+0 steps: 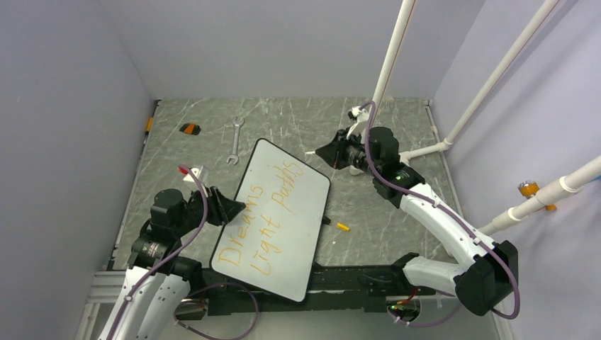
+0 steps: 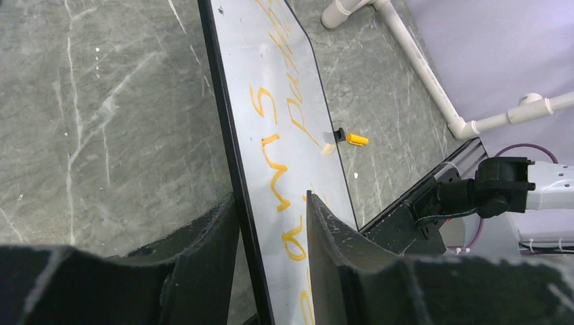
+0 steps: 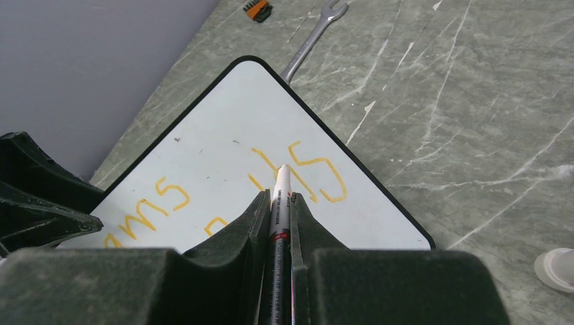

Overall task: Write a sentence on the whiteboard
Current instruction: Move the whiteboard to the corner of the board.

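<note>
From above, the whiteboard (image 1: 292, 273) with the sentence (image 1: 273, 212) slants across the desk (image 1: 397, 127); left arm (image 1: 166, 216) bent to its left edge, right arm (image 1: 439, 212) reaching its far corner. Left wrist: left jaws straddle the rim. Right wrist: right jaws clamp a marker (image 3: 280, 196) above the lettering.

We see a marbled grey-green table (image 1: 298, 117): a wrench (image 1: 234, 140) lies at eleven o'clock, a small orange-and-black piece (image 1: 189, 128) at ten, a yellow cap (image 1: 343, 227) at four.
</note>
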